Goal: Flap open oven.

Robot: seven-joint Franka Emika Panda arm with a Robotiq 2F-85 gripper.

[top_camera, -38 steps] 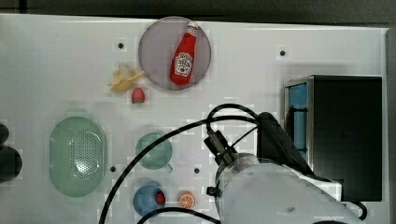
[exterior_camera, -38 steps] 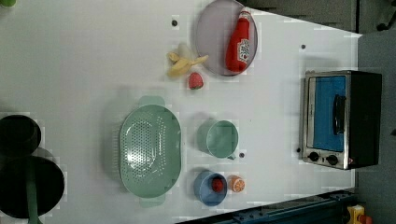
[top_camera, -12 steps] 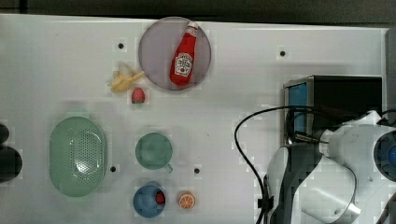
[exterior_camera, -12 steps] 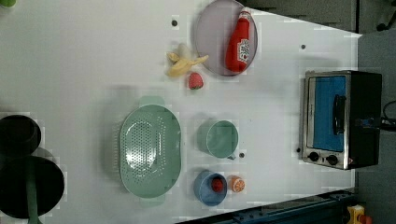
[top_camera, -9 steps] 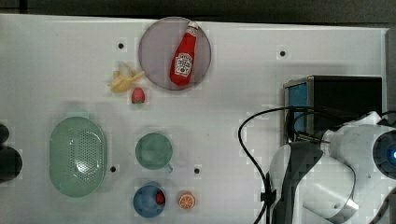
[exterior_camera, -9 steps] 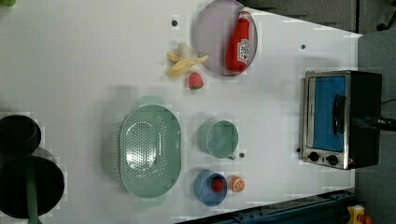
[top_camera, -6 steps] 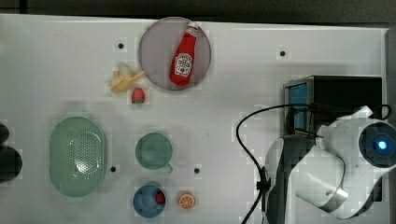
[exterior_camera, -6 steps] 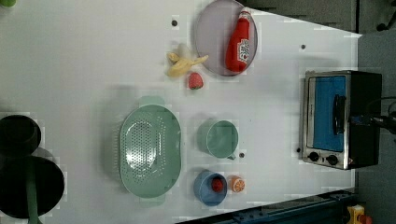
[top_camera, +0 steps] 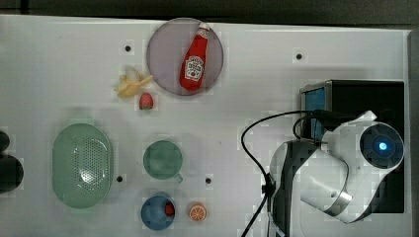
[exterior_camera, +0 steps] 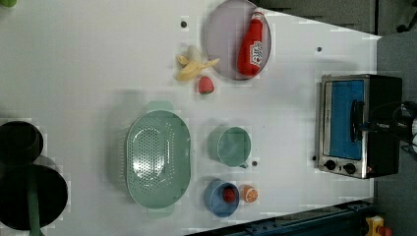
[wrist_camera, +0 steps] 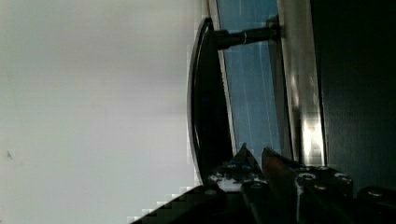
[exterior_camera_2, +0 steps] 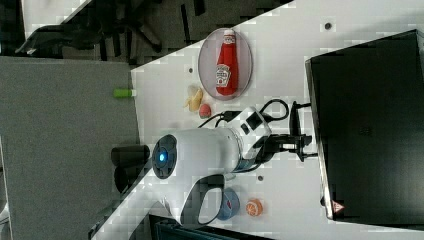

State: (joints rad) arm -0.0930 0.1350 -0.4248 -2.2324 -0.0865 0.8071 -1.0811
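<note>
Top view: white table (top_camera: 64, 64) with small dark mounting holes, a dark strip of room along the far edge. The oven (top_camera: 346, 94) sits at the top view's right, its door shut, blue glass facing the top view's left. White arm (top_camera: 341, 173) covers much of it.

Left view: oven (exterior_camera: 361, 125) at the left view's right edge, door closed. Grey floor beyond the table corner. Gripper (exterior_camera: 366, 126) at the bar handle (exterior_camera: 355, 120); finger gap cannot be told.

Right view: gripper (exterior_camera_2: 302, 145) at the oven's (exterior_camera_2: 370, 125) front edge. Grey panel on the right view's left.

Wrist view: handle (wrist_camera: 203, 93) stands off the blue glass, white table (wrist_camera: 93, 93) behind. Gripper state still unclear.
</note>
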